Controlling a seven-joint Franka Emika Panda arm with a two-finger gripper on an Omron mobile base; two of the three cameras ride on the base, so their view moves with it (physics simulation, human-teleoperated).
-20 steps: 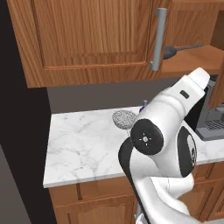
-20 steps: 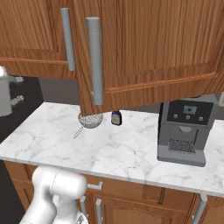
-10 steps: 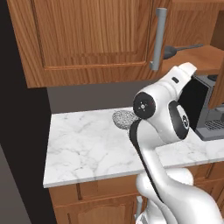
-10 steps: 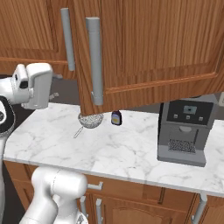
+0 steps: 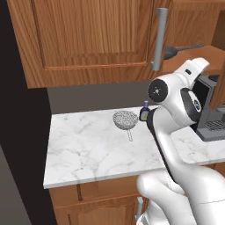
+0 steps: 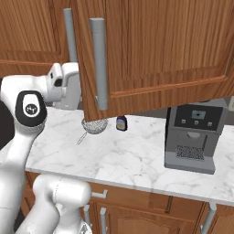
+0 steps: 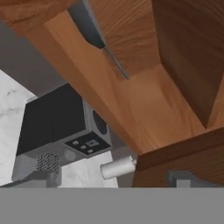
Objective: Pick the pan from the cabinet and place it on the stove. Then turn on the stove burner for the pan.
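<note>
Since a second ago the raised white arm has moved in closer, and the tool [image 7: 112, 181] now points into the reddish-brown wooden wall cabinet [image 7: 144, 105]. Its two small dark finger tips [image 7: 181, 178] stand well apart with nothing between them, so it grips nothing.

Just ahead of the tool, inside the open cabinet, lies the dark grey frying pan [image 7: 86, 22]; its long handle [image 7: 114, 62] runs along the shelf floor towards the tool, and the tool does not touch it. In the left base view the same pan handle [image 5: 182, 49] sticks out past the door's long grey bar handle [image 5: 158, 39].

The opened raised-panel door [image 6: 155, 50] hangs beside the tool, its grey vertical handle [image 6: 99, 64] close to the wrist.

Below the tool a dark grey coffee machine [image 7: 61, 124] stands on the white marble bench [image 6: 137, 160]. Further off on the bench lie a small wire-mesh strainer [image 5: 125, 121] and, just beside it, a small dark bottle with a yellow label [image 6: 121, 123].
</note>
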